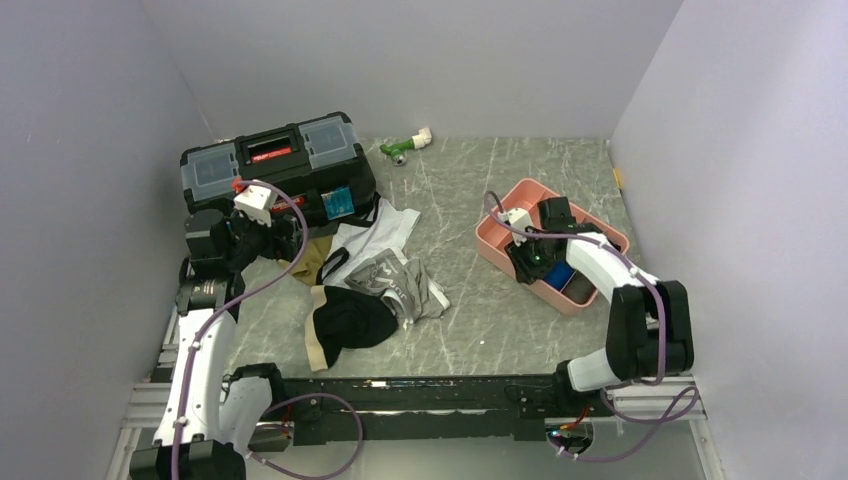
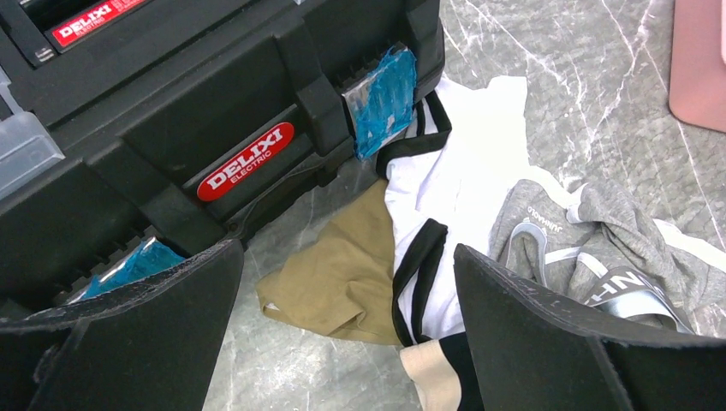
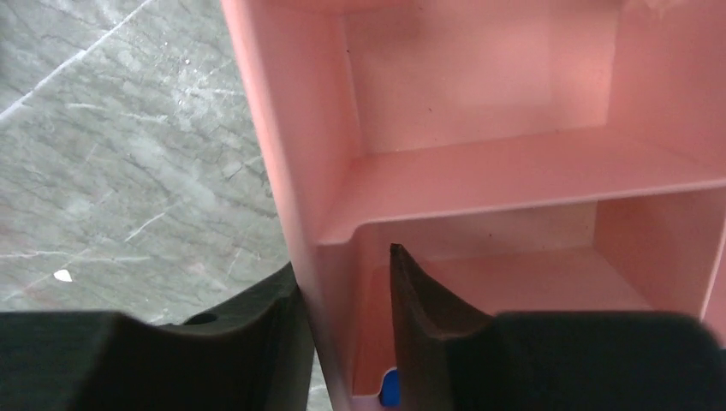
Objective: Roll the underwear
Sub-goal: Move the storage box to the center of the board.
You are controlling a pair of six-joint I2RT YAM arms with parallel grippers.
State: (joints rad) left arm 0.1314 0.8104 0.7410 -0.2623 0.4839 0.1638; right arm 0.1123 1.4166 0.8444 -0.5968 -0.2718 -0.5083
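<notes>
Left gripper (image 2: 347, 254) hangs wide open above the underwear (image 1: 372, 280), gripping nothing. Right gripper (image 3: 342, 261) straddles a wall of the pink tray (image 3: 282, 128), jaws narrowly apart, not clamped. The underwear lies crumpled and unrolled on the table (image 1: 480, 200), against the black toolbox (image 2: 171, 111).

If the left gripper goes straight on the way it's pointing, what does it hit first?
Probably the black toolbox, ahead of the open jaws of the left gripper; depth is unclear.
</notes>
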